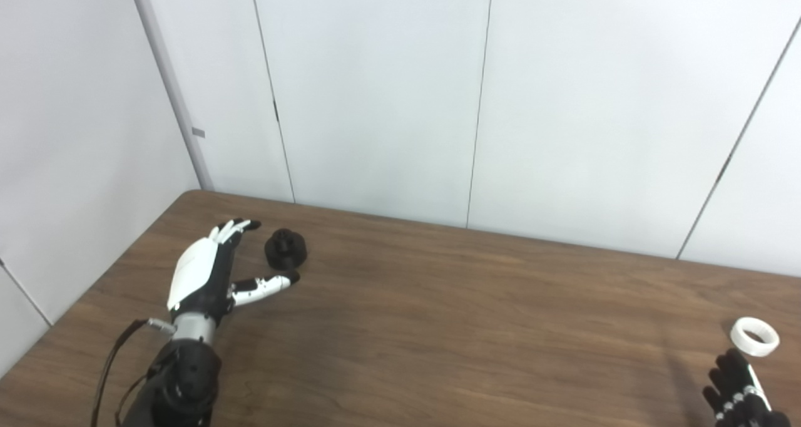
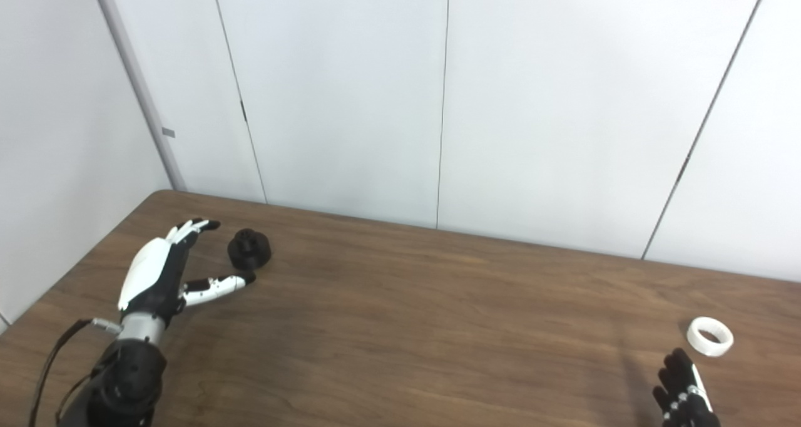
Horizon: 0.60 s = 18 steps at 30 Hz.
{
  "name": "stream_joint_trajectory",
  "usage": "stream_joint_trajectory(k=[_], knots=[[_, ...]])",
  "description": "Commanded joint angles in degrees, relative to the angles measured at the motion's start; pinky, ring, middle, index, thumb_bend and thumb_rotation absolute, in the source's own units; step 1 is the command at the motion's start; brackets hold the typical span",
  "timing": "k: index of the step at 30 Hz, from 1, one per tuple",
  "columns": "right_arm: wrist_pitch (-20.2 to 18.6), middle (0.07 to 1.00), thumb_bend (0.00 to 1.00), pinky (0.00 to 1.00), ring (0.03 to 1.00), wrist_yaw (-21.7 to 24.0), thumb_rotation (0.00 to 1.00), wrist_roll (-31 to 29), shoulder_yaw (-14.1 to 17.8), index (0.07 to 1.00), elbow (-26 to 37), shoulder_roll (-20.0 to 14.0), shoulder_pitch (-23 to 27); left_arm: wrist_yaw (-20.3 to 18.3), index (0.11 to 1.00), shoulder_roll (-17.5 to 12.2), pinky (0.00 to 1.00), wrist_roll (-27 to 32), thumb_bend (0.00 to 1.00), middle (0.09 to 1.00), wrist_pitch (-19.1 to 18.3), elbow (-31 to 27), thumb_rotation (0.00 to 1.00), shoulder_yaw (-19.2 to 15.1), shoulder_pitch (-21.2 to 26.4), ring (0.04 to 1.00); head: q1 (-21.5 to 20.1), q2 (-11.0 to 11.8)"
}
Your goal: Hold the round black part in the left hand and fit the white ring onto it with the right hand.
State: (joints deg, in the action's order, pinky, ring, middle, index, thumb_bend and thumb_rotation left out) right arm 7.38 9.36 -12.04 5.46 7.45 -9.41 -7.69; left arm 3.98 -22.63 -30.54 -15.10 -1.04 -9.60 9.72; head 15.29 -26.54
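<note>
Your right robot hand [image 2: 683, 397], near the counter's [image 2: 400, 327] front right corner, shows too little to tell its pose; the white ring [image 2: 709, 336] lies just beyond. The left robot hand [image 1: 213, 270] is spread beside the round black part [image 1: 286, 249] near the far left corner. A thumb nudge could push it away.

Left arm: you are bringing it in from the bottom left, forearm angling up the frame.
Left hand [image 1: 206, 273]: you are holding it open, fingers [image 1: 233, 228] stretched forward, thumb splayed out sideways, gripping nothing.
Right hand [image 2: 682, 394]: you are showing only its dark fingertips at the bottom right edge; its state is unclear.
</note>
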Motion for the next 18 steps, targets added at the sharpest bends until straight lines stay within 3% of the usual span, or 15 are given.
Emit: stream_joint_trajectory(k=[1, 11, 18], knots=[[0.36, 1.000, 0.58, 1.00, 1.000, 0.05, 1.00, -0.10, -0.59, 0.990, -2.11, 1.13, -2.78, 1.80, 0.867, -1.30, 1.00, -0.67, 0.89, 0.956, -0.24, 0.16, 0.41, 0.00, 3.08, 0.997, -0.05, -0.08], [0.79, 1.000, 0.59, 1.00, 1.000, 0.07, 1.00, -0.28, -0.55, 0.983, -2.06, 1.36, -3.21, 4.73, 0.846, -1.12, 1.00, -0.44, 0.92, 0.931, -1.76, 8.94, 0.41, 0.93, 9.00, 0.975, -0.56, -0.16], [0.45, 1.000, 0.58, 1.00, 1.000, 0.00, 1.00, -0.43, -0.52, 0.981, -1.50, 1.40, -3.61, 3.52, 0.845, -2.17, 1.00, -0.25, 0.93, 0.919, -3.85, 12.05, 0.39, 2.45, 11.66, 0.968, -0.75, -0.48]])
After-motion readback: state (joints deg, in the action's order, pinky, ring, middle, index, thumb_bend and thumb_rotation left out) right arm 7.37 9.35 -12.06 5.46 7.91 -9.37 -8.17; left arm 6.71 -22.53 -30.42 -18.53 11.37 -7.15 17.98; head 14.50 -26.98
